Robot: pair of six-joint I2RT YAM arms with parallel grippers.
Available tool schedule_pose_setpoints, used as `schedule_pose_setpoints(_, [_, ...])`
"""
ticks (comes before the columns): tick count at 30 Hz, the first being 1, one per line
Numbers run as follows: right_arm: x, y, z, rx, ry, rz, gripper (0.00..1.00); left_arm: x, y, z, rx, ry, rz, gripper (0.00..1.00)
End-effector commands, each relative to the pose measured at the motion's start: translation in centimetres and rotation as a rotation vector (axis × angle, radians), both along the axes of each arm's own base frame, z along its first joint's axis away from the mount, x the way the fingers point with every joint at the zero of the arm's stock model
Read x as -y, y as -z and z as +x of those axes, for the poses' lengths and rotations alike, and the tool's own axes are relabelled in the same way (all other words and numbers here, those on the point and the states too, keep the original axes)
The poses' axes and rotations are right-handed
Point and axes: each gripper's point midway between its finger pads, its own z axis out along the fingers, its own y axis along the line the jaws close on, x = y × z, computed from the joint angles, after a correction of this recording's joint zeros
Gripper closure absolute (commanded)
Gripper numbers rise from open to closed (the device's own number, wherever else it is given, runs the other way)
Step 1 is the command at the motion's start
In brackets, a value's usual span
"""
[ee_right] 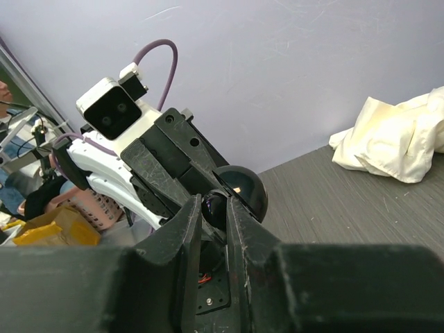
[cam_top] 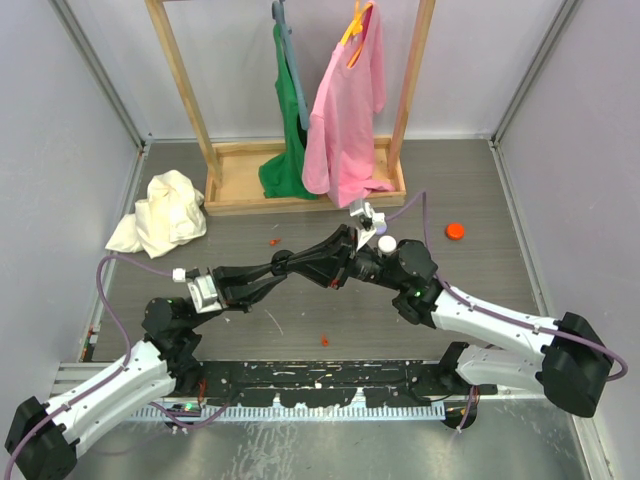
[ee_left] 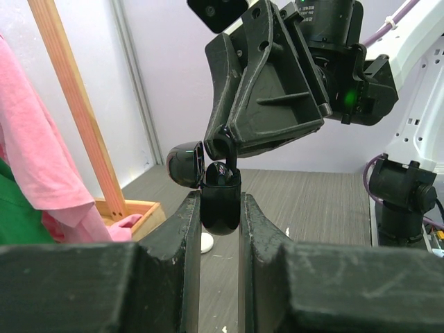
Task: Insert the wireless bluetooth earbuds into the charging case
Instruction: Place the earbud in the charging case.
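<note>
Your left claw (ee_left: pixel 220 205) clamps the charging case (ee_left: pixel 220 220), lid (ee_left: pixel 183 164) open. Directly above it, your right claw (ee_left: pixel 225 147) pinches a dark earbud (ee_left: pixel 220 172) at the case mouth.

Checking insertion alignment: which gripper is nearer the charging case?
Left. The left gripper clamps the case by its sides; the right gripper sits just above its open mouth, pinching an earbud.

glossy smooth black plastic charging case (ee_left: pixel 220 215), matt scuffed left pincer (ee_left: pixel 219 198), bare wood rack (ee_left: pixel 76 104).
</note>
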Motion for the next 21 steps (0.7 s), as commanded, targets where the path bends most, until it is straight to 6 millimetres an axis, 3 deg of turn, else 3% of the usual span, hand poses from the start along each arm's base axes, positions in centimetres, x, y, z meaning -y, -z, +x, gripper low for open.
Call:
schedule_pose_setpoints(1, [0.2,-1.7,-0.4,0.019,-0.014,0.063,0.85,-0.8,-3.4,-0.9,0.091,0.001,-0.081,1.00])
schedule_pose_setpoints(7, [-0.2,0.1,0.9,-0.029,0.037,0.022,0.84,-1.0,-3.7,-1.2,0.099,0.007,-0.090,1.00])
schedule_pose_setpoints(16, [0.5,-0.1,1.9,-0.007,0.118,-0.007,0.61,-0.8,-2.8,-1.0,0.074,0.003,-0.069,1.00])
schedule_pose_setpoints(21, [1.0,-0.2,2.5,0.024,0.166,-0.052,0.54,-0.6,-1.9,-0.6,0.037,0.000,-0.051,1.00])
